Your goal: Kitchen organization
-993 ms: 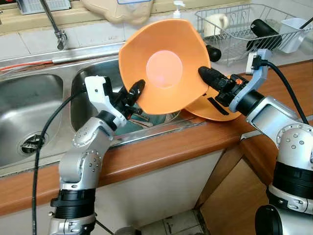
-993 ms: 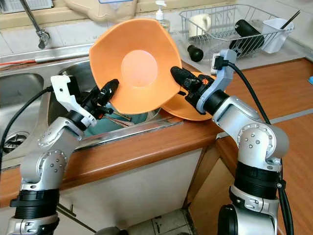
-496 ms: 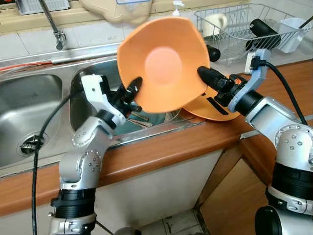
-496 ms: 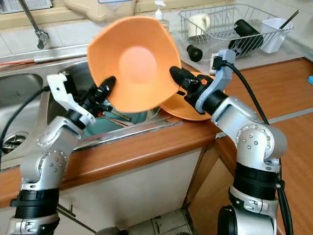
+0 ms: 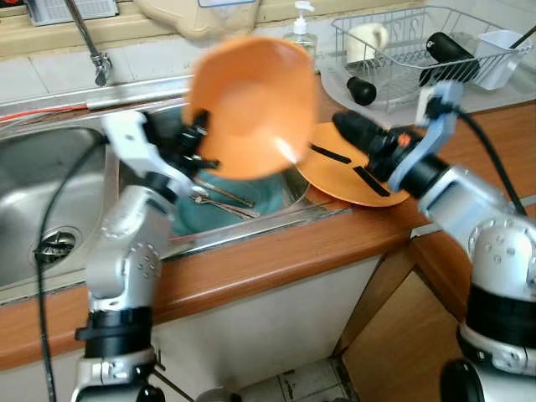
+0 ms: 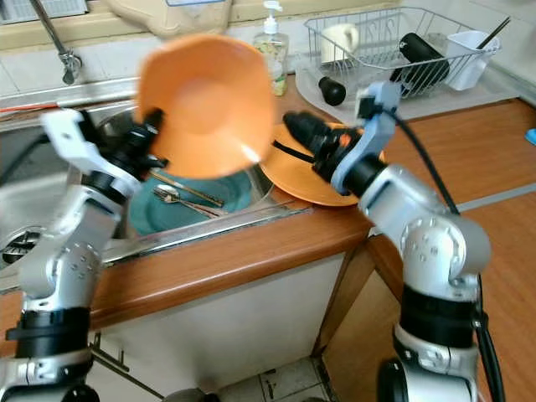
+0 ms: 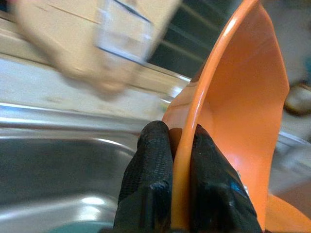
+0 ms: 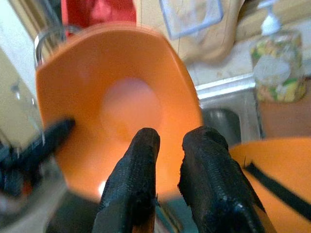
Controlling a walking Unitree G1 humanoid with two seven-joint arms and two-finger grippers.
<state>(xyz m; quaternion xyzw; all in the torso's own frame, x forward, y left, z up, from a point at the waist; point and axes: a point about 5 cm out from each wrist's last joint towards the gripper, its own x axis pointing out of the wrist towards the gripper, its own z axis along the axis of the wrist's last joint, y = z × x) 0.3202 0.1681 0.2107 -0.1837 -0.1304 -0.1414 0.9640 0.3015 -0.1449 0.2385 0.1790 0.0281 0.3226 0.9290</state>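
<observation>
Right gripper (image 6: pixel 295 127) had let go of the orange bowl (image 5: pixel 247 105), fingers parted with a small gap. Left gripper (image 7: pixel 181 160) pinched its rim, holding it tilted over the sink (image 5: pixel 50 180), above a teal plate (image 6: pixel 201 194).

Wooden table (image 5: pixel 276 260) runs along the front, with a steel sink (image 5: pixel 50 180) set into it. In the right basin lies a teal dish (image 6: pixel 201 194) with cutlery (image 6: pixel 172 194) on it. An orange plate (image 5: pixel 356 172) with black stripes rests on the table's edge beside the sink. Behind, a wire rack (image 5: pixel 402 46) and a soap bottle (image 6: pixel 271 46) stand by the wall.
</observation>
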